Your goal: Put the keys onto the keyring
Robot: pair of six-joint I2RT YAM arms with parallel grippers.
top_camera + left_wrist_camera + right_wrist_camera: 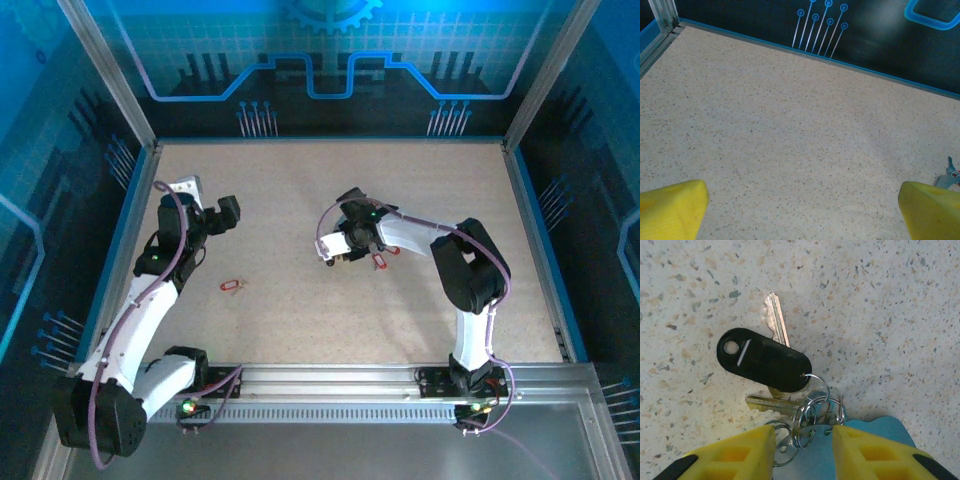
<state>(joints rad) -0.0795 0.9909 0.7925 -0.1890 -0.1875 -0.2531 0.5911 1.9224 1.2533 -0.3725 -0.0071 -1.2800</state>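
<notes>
From above, the left end effector [228, 213] hangs over the tabletop [300, 180] at the 9 o'clock side. Its wrist camera shows its yellow fingers [675, 207] spread wide with bare surface between them: open, gripping nothing. A loose key [232, 285] with a red tag lies flat on the tabletop at 6 o'clock from that end effector, apart from it.

The right end effector [350, 250] sits low near the middle of the tabletop, with two red tags [380, 257] just beside it at 4 o'clock. In its wrist view the yellow fingers [740, 457] stand a little apart at 6 o'clock. The keyring [887, 429], a teal-blue band with silver rings [810, 412], lies in and around the gap; whether the fingers clamp it I cannot tell. From the rings a dark oblong tag [765, 360] runs toward 10 o'clock. A silver key [775, 317] points to 12 o'clock from beneath the tag, and a brass-coloured key [765, 403] points to 9 o'clock, both lying on the tabletop
</notes>
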